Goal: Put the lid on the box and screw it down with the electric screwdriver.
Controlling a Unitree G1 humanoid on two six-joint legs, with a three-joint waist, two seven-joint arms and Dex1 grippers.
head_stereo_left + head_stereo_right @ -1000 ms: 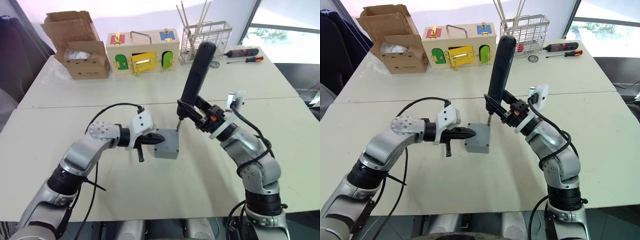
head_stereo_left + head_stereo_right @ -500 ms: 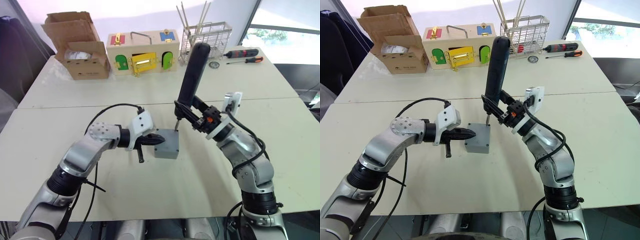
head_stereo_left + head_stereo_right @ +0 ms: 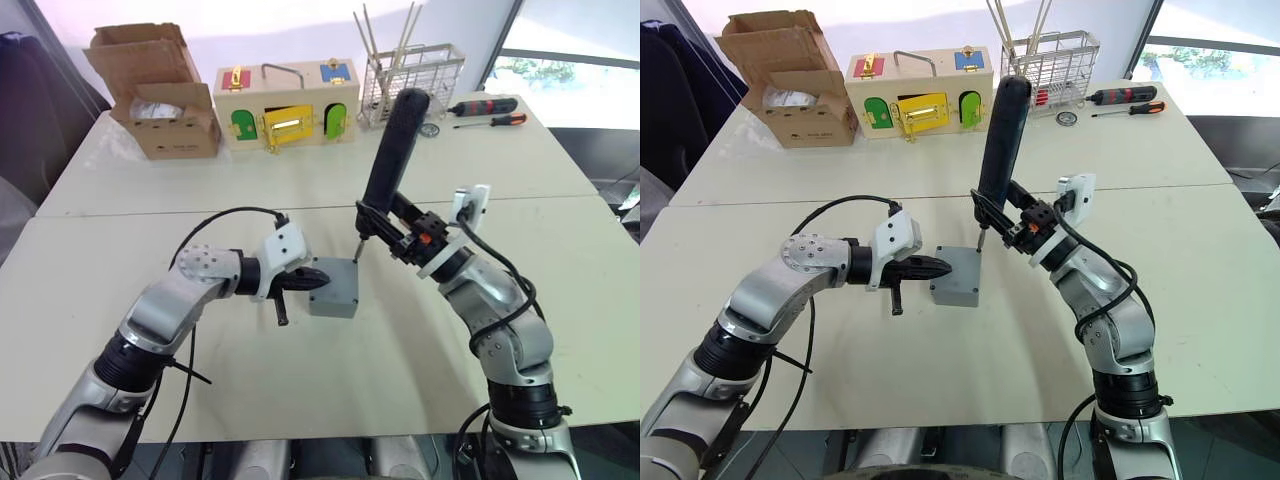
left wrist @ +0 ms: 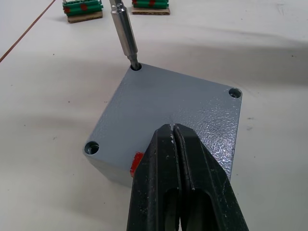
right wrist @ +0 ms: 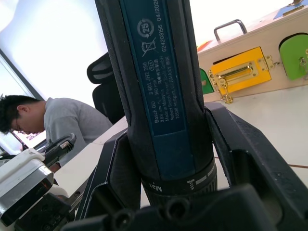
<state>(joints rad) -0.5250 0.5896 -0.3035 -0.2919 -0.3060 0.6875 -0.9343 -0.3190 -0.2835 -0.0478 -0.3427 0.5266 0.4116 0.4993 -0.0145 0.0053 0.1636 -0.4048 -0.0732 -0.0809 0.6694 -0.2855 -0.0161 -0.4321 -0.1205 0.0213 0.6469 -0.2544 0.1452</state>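
Screwdriver (image 3: 392,150) tilted back slightly; right claw (image 3: 385,228) grips it; left claw (image 4: 174,144) closed on textured grey lid (image 4: 183,113).

The right gripper (image 3: 398,236) swings the screwdriver (image 3: 390,160) a bit: half a second ago it stands more upright and shifted left, now it leans back right, close to where it was a second ago. Its bit stays in the lid's (image 4: 175,113) corner hole.

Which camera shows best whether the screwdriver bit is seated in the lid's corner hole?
The left wrist view: the bit enters a corner hole of the lid up close. Both eye views show the electric screwdriver from afar, its tip tiny.
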